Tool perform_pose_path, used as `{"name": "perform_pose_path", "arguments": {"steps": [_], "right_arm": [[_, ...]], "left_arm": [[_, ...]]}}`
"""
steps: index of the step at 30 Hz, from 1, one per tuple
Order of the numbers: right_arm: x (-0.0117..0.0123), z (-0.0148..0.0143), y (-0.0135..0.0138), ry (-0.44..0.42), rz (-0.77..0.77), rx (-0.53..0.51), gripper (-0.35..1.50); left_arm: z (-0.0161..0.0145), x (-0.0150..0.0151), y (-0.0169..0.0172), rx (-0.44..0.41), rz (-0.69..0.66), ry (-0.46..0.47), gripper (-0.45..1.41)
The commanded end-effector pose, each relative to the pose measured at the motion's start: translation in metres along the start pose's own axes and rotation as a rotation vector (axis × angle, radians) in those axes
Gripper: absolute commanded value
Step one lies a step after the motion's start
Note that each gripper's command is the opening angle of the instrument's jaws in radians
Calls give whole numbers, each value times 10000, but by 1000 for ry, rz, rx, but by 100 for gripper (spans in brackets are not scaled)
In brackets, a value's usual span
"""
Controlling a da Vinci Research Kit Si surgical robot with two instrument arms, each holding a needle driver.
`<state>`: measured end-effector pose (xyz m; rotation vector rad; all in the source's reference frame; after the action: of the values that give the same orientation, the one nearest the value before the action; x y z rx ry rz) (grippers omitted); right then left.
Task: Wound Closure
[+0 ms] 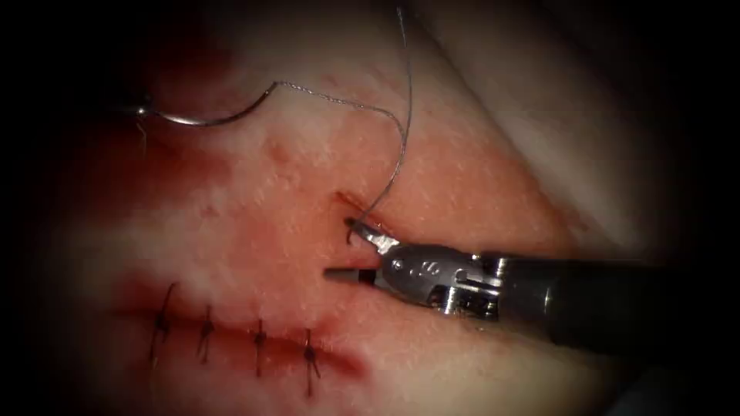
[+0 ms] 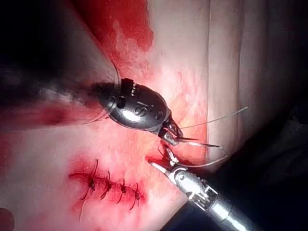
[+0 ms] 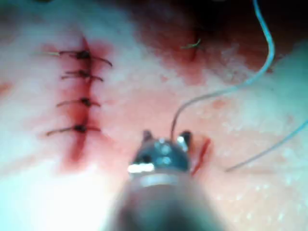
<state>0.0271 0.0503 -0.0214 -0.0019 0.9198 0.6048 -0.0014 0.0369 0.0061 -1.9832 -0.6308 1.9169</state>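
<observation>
Needle [image 1: 208,117] sits gripped at its tip end in my left fingers [image 2: 169,134], clear of the tissue [image 1: 254,200], while my right fingers [image 1: 351,250] spread at the small cut [image 1: 358,212] beside the thread [image 1: 389,123], which I judge needs gathering next.

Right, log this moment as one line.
right tool: jaws open at cut, holds nothing | left tool: hold unclear | needle: out of tissue, left of cut | thread: runs into cut

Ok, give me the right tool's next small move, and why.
Probably close the right tool on the thread where it leaves the tissue by the short cut. Its jaws stand open, empty, beside that spot; the needle is out of the tissue, left of the cut, held near one end by the left tool.
</observation>
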Motion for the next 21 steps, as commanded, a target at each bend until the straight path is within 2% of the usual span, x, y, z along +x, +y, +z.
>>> {"name": "perform_pose_path", "arguments": {"steps": [1,2,3,6,9,13,17,21], "right_arm": [[-4,5,-2,-4,11,10,30],[-4,4,-3,-6,16,15,-8],[-6,1,-3,-11,20,22,-35],[-9,-5,2,-74,15,36,-35],[-8,-9,0,-81,32,40,-35],[8,-21,-12,-84,42,65,-35],[33,-49,-45,-86,68,198,-35],[51,-70,-69,-87,64,237,-35]], "left_arm": [[5,-6,1,-3,-1,-1,-35],[5,-6,1,-3,-1,-1,-35],[5,-6,1,-3,-1,-1,-35],[6,-6,1,-2,-1,-1,-35],[6,-6,2,-1,-1,2,-35],[10,-13,2,1,4,0,-35],[8,-22,2,-20,5,-3,-35],[-4,-20,8,-97,-25,39,-35]]}}
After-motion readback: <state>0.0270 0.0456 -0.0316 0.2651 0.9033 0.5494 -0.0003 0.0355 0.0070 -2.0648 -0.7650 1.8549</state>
